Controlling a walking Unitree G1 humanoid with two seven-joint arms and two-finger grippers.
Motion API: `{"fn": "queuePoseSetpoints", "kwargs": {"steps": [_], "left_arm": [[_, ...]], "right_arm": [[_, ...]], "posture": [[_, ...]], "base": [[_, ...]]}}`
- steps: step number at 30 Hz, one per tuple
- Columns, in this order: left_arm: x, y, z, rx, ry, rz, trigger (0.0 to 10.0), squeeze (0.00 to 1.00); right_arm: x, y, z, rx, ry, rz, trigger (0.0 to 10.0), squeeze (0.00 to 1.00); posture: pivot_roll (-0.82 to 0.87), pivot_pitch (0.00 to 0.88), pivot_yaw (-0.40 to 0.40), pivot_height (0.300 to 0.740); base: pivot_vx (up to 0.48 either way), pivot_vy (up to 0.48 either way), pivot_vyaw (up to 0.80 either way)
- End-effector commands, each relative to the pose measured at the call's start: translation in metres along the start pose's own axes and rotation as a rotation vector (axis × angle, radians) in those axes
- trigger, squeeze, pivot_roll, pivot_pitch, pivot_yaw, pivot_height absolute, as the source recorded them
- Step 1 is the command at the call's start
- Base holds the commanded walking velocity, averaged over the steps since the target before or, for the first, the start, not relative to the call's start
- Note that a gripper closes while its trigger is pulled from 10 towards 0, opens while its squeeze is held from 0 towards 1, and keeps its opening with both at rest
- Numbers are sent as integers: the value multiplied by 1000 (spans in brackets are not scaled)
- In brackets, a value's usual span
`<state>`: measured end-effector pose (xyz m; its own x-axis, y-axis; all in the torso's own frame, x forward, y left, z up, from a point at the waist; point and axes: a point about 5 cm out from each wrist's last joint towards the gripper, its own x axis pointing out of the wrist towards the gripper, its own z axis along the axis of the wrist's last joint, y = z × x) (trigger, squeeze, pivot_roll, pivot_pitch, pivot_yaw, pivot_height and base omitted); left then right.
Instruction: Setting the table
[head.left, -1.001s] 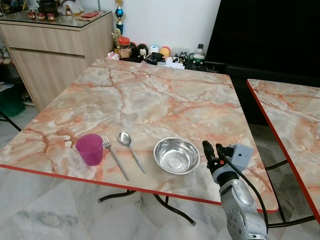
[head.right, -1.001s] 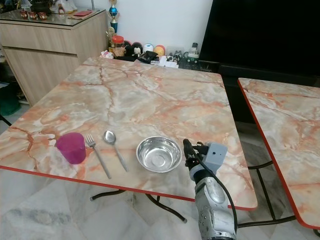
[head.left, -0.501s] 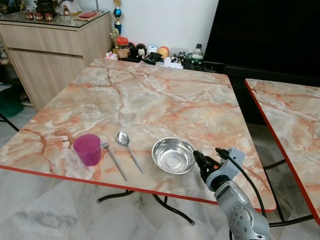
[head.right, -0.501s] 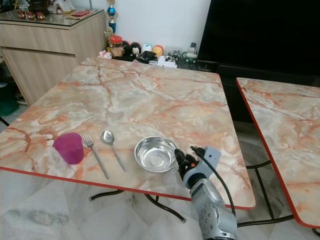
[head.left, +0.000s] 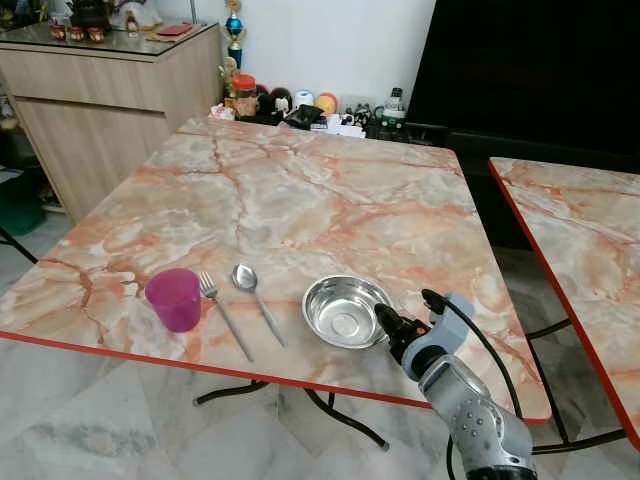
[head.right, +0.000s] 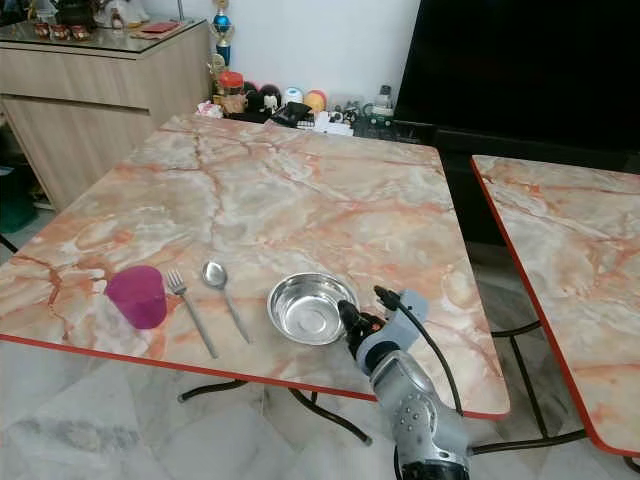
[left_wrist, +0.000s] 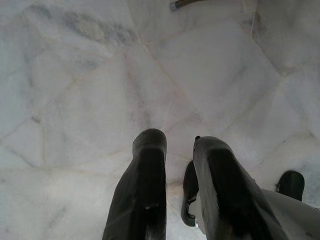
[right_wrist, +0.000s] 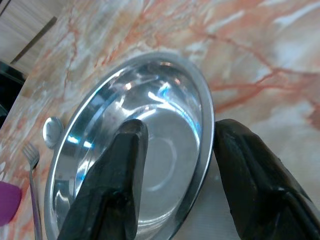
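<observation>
A steel bowl (head.left: 340, 312) sits near the front edge of the marble table (head.left: 300, 200). Left of it lie a spoon (head.left: 255, 300) and a fork (head.left: 225, 315), then a purple cup (head.left: 174, 298) stands upright. My right gripper (head.left: 383, 318) is at the bowl's right side. In the right wrist view the right gripper (right_wrist: 180, 130) is open and straddles the bowl's rim (right_wrist: 202, 125), one finger inside the bowl, the other outside. My left gripper (left_wrist: 177, 140) hangs idle over the floor, its fingers a narrow gap apart.
A second marble table (head.left: 580, 230) stands to the right across a gap. A wooden sideboard (head.left: 110, 90) is at the back left. Small jars and figures (head.left: 300, 103) crowd a low shelf behind the table, beside a black screen (head.left: 540, 70).
My right gripper has moved left along the table's front, from a hand's width right of the bowl to its rim. The bowl, cutlery and cup have stayed put.
</observation>
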<state>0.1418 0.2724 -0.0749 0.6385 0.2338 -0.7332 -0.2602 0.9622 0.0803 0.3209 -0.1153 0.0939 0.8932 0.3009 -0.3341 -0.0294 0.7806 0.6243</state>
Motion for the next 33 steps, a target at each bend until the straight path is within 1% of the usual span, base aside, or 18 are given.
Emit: {"fn": "queuePoseSetpoints", "kwargs": {"steps": [1,10,16,17,18,19,20,22,23,24,27,28,29,31,32,33], "left_arm": [[-1,-2,-7,-2,25,-3,10000,0],[-2,-1,-9,-3,32,-2,10000,0],[-2,-2,-8,-2,31,-5,10000,0],[-2,-2,-8,-3,31,-5,10000,0],[-1,-2,-7,-4,29,-5,10000,0],[-1,-2,-7,-4,29,-5,10000,0],[-1,-3,-7,-5,29,-5,10000,0],[-1,-3,-7,-6,29,-5,10000,0],[-1,-3,-7,-6,29,-5,10000,0],[-2,-3,-8,-7,30,-4,10000,0],[-2,-1,-9,-8,32,0,10000,0],[-2,-1,-9,-8,33,1,10000,0],[-2,-1,-9,-8,33,1,10000,0],[-2,-1,-10,-6,35,2,10000,0],[-2,-1,-10,-6,35,2,10000,0],[-2,-1,-9,-5,35,1,10000,0]], "right_arm": [[3,-2,-4,8,35,-25,10000,0],[5,-4,-7,43,35,-76,10000,0],[9,-3,-9,44,44,-86,10000,0],[9,-2,-10,45,46,-87,8392,0],[10,-1,-11,43,50,-84,3373,0],[11,0,-11,42,52,-83,3373,0],[12,0,-12,44,54,-80,1961,0],[14,0,-15,40,66,-82,2510,0],[14,0,-15,40,66,-82,2510,0],[15,0,-17,39,71,-81,2235,0],[15,0,-17,35,73,-80,2431,0],[16,0,-17,35,73,-80,2902,0],[16,0,-17,34,72,-81,2902,0],[16,0,-17,34,69,-81,4235,0],[16,0,-17,34,69,-81,4235,0],[16,0,-16,33,64,-83,4549,0]], "posture": [[140,24,-64,740],[135,25,-61,740],[139,25,-62,740],[141,24,-62,740],[143,23,-63,740],[142,23,-63,740],[142,23,-63,740],[146,22,-64,740],[146,22,-64,740],[148,24,-65,740],[148,24,-66,740],[148,24,-66,740],[148,24,-66,740],[147,23,-66,740],[147,23,-66,740],[148,22,-66,740]], "base": [[0,0,0],[0,0,0],[0,0,0],[0,0,0],[0,0,0],[0,0,0],[0,0,0],[0,0,0],[0,0,0],[0,0,0],[0,0,0],[0,0,0],[0,0,0],[0,0,0],[0,0,0],[0,0,0]]}}
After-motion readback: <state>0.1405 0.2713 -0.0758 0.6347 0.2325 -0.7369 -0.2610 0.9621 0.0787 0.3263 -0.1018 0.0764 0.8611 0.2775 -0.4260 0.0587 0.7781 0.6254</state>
